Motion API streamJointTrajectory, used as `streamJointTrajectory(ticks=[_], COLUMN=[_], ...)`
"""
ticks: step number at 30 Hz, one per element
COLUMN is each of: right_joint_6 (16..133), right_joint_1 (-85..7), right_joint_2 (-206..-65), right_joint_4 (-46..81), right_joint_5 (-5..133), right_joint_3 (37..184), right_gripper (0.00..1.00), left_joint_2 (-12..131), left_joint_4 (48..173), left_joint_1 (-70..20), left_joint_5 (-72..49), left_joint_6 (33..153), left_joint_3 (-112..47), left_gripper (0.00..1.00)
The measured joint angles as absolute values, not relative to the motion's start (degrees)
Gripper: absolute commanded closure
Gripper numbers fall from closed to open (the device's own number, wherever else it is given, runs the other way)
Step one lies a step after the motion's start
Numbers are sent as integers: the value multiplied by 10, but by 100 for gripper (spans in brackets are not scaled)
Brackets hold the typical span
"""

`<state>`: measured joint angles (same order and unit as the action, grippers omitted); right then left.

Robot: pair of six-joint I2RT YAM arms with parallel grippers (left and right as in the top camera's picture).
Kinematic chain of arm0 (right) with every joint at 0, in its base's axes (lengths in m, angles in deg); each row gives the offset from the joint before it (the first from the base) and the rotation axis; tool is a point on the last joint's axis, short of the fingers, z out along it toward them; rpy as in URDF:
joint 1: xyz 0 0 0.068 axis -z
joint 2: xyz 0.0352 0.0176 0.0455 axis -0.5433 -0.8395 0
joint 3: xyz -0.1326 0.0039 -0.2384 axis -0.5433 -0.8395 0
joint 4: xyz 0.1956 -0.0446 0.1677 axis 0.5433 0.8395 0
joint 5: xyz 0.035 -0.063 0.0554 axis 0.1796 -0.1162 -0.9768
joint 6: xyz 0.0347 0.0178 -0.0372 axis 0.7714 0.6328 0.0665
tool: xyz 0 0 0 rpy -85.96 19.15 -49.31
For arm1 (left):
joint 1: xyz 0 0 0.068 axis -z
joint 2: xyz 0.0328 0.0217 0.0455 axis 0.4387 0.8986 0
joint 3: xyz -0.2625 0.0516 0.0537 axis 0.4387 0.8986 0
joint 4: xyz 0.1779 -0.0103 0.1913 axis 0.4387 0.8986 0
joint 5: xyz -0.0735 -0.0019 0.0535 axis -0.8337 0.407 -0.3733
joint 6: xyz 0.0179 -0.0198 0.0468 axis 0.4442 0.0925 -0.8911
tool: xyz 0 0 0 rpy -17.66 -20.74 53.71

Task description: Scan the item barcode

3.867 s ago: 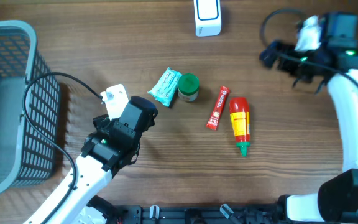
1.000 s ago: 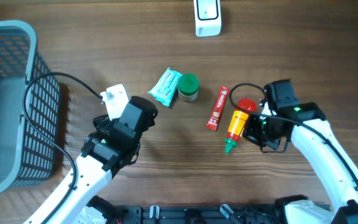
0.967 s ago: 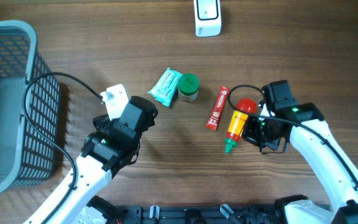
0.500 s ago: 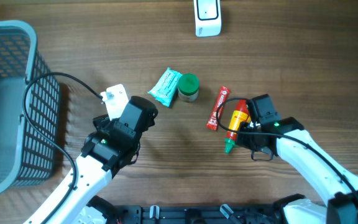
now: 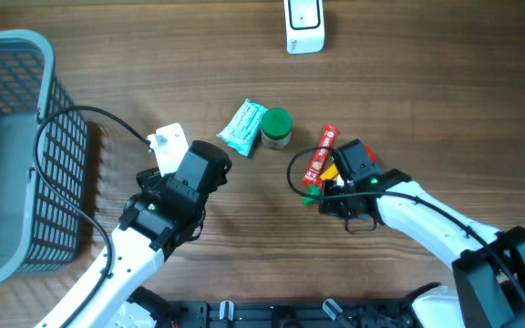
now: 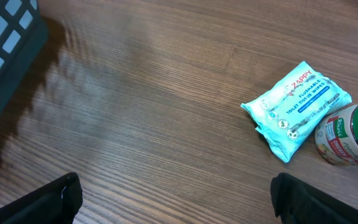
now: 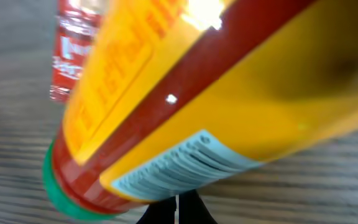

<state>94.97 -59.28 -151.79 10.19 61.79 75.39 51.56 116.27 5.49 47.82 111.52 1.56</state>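
A red-and-yellow sauce bottle [image 7: 185, 93] with a green cap [image 5: 310, 196] lies on the wooden table and fills the right wrist view, its barcode label [image 7: 179, 165] facing the camera. My right gripper [image 7: 178, 202] is shut, fingertips together, pressed against the bottle's side with nothing between them; from overhead it [image 5: 343, 173] covers most of the bottle. The white scanner [image 5: 304, 25] stands at the table's far edge. My left gripper [image 6: 179, 199] hangs open over bare wood, left of the items.
A red sachet [image 5: 318, 157] touches the bottle. A green-lidded jar [image 5: 276, 128] and a teal wipes pack [image 5: 242, 128] lie beside it; both show in the left wrist view, the pack [image 6: 296, 109] in full. A grey basket [image 5: 7, 155] fills the left side.
My right arm swept in from the right, reached the bottle and pushed it left against the red sachet, cap swinging to the lower left. The left arm has not moved.
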Motion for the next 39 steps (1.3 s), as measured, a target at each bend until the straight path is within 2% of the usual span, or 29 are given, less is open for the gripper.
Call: streamJointTrajectory(ticks=[9,12,13,14,16,17,18,27,30,33,39], right_joint_6=[950,948,940,926,883,845,801,397,330,279,200], right_joint_1=[-593,-592,-591,-588,-582,-578,-574,-557,-491,-420,-427], right_joint_2=[-1519,-1519,-1517,-1512,-1495,-1481,-1463,-1397,-1411,-1460,-1596], right_joint_4=[2,31,48,65,104,125,133,112,167,284,416], right_joint_5=[603,604,604,604,605,608,613,766,698,588,513], right_joint_3=[812,828,841,859,893,915,935,968,1018,1104,1134], right_gripper=[95,89,78,58,28,3,0,0,0,0,1], left_joint_2=[516,516,516,516,516,516,516,516,516,516,516], left_joint_4=[1163,1163,1163,1163,1163,1163,1163,1163,1163,1163,1163], left_joint_1=[55,55,55,55,55,55,55,55,55,55,55], left_joint_5=[478,478,478,478,478,478,478,478,478,478,478], left_joint_6=[1115,1115,1115,1115,1115,1115,1115,1115,1115,1115,1115], left_joint_3=[16,16,16,16,16,16,16,16,16,16,16], left_gripper=[0,0,0,0,0,0,0,0,0,0,0])
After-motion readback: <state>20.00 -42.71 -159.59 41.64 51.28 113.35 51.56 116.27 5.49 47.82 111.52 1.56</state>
